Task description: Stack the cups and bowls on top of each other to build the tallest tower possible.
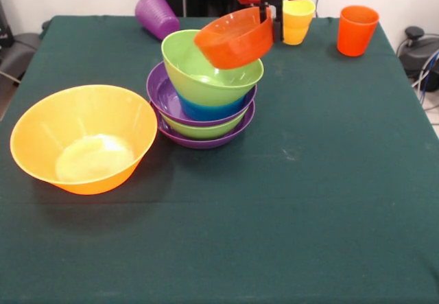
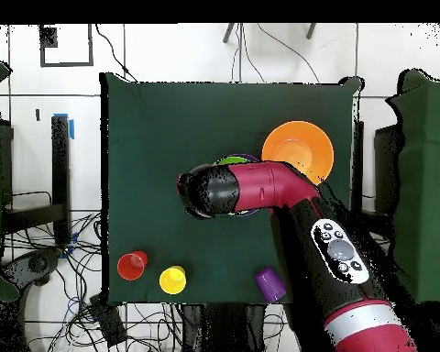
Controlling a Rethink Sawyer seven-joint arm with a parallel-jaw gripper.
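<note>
A: Bowls first. Where were they?

B: A tower of nested bowls stood near the middle of the tabletop: purple, green, purple, small blue, then a second green bowl tilted on top. The small red-orange bowl hung tipped above that green rim, just short of seating.

A: Held by what?

B: The end effector was clenched on the red-orange bowl's right rim, one dark finger visible against the tablecloth. In the overhead view the arm covered the tower.

A: How would that bowl handle?

B: Probably light, stiff and slick, being glossy plastic; a rim pinch suited it, though it could swing or slip. The tilted green bowl looked an unsteady seat.

A: The rest?

B: The very large yellow-orange bowl sat toward the tabletop's left edge in the front view. Along the robot's edge: a ribbed purple cup on its side, a yellow-orange cup and an orange-red cup upright.
</note>
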